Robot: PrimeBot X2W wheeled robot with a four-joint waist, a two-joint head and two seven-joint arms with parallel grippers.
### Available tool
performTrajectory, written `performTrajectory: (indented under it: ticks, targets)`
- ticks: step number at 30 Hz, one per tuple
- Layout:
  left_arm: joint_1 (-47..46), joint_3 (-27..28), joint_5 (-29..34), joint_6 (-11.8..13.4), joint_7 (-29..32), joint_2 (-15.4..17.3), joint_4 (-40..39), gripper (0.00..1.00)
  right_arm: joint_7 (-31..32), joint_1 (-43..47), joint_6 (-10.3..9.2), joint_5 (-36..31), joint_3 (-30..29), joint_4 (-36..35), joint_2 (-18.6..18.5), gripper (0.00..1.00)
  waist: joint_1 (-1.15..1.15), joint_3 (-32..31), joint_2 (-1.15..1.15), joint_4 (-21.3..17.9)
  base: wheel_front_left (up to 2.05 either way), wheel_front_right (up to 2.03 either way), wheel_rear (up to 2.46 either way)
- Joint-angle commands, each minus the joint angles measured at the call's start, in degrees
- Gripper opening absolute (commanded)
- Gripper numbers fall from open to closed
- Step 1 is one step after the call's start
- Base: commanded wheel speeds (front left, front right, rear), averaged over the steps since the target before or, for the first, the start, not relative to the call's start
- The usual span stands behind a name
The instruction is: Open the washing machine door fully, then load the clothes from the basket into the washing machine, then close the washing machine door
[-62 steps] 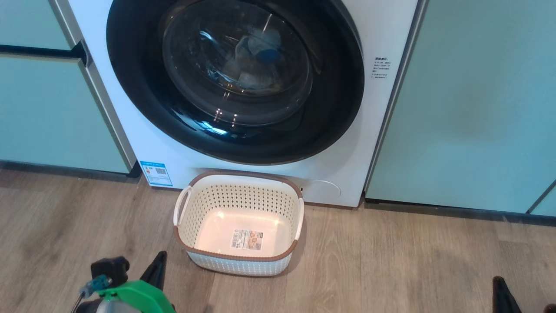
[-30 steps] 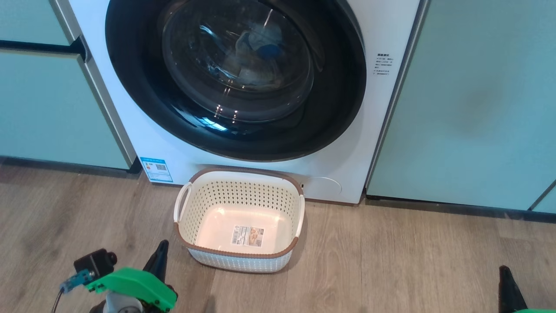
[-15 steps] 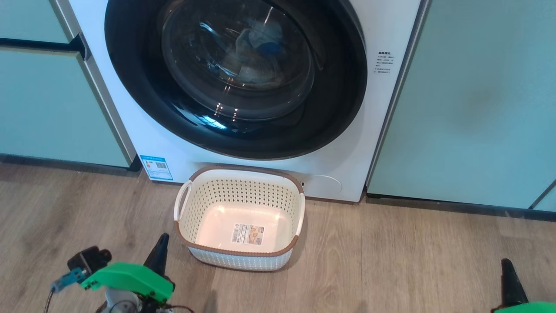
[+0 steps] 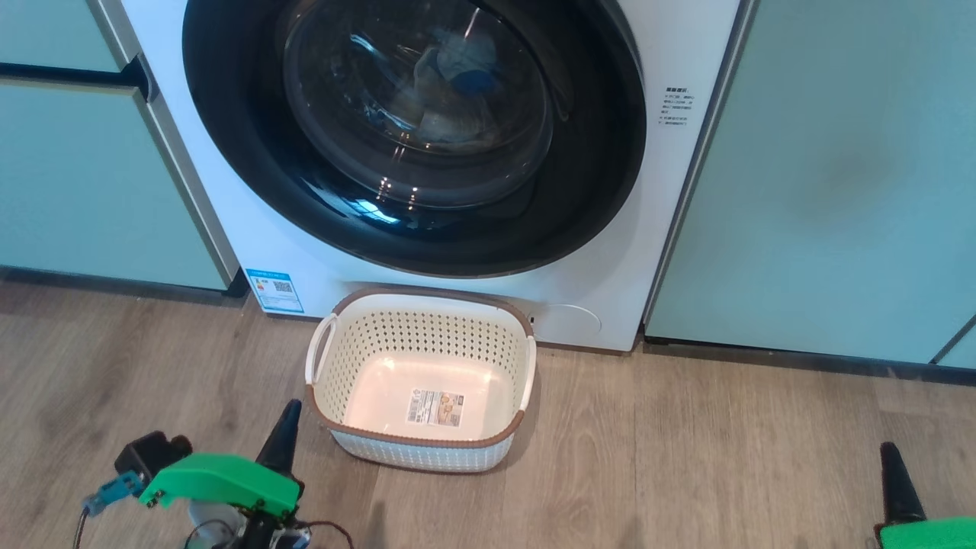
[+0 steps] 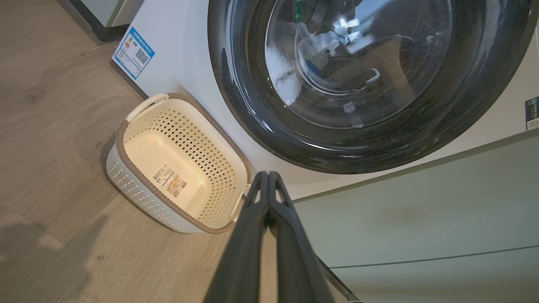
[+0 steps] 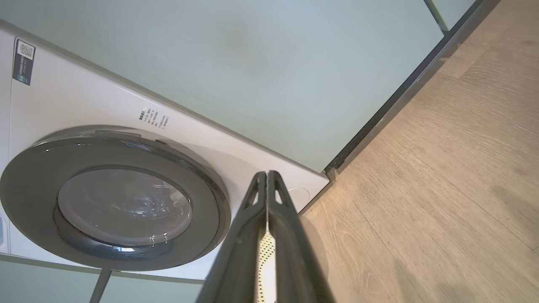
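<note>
The white washing machine (image 4: 671,229) stands between pale-green cabinets, and its round black-rimmed door (image 4: 595,191) is closed. Through the glass I see pale clothes with a blue piece (image 4: 450,99) lying in the drum. The cream basket (image 4: 427,440) sits on the floor just below the door, holding nothing but the label on its base. My left gripper (image 4: 290,412) is shut and empty at the lower left, a little left of the basket. My right gripper (image 4: 888,454) is shut and empty at the lower right. In the wrist views, the left gripper (image 5: 267,176) and right gripper (image 6: 267,176) point toward the machine.
Pale-green cabinet doors (image 4: 823,175) flank the machine on both sides, with a dark plinth along the wooden floor (image 4: 686,457). A blue-white sticker (image 4: 274,290) sits at the machine's lower left corner. A green part of my left arm (image 4: 221,480) shows at the bottom.
The head camera has tilted slightly, shifting the picture. Both shut grippers have come a little further up from the bottom edge. Door and basket stay as they were.
</note>
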Motion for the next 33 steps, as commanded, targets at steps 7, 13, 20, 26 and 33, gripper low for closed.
performTrajectory:
  ticks: [7, 13, 20, 26, 33]
  targets:
    - [-2.3, 2.3, -4.5, -0.1, 1.5, 0.2, -3.2, 0.0, 1.5, -4.3, -0.11, 4.9, 0.5, -2.3, -1.0, 0.0, 0.0, 0.2, 0.0, 0.0, 0.0, 0.0, 0.0]
    - [-2.3, 2.9, -8.0, -0.1, 2.5, -0.1, -4.1, 0.0, 2.5, -4.9, -0.12, 8.6, 0.4, -2.6, -1.0, 0.0, 0.0, 0.3, 0.0, 0.1, 0.0, 0.0, 0.0]
    - [-2.2, 3.5, -12.0, -0.1, 3.7, -0.5, -5.3, 0.0, 3.7, -5.6, -0.13, 13.0, 0.4, -2.9, -1.1, 0.0, 0.0, 0.5, 0.0, 0.1, 0.0, 0.0, 0.0]
    - [-2.2, 4.0, -15.5, -0.1, 4.7, -0.8, -6.2, 0.0, 4.7, -6.1, -0.14, 16.8, 0.4, -3.1, -1.2, 0.0, 0.0, 0.7, 0.0, 0.1, 0.0, 0.0, 0.0]
    - [-2.1, 4.6, -19.5, -0.1, 5.9, -1.2, -7.4, 0.0, 5.8, -6.8, -0.15, 21.1, 0.4, -3.4, -1.3, 0.0, 0.0, 0.9, 0.0, 0.2, 0.0, 0.0, 0.0]
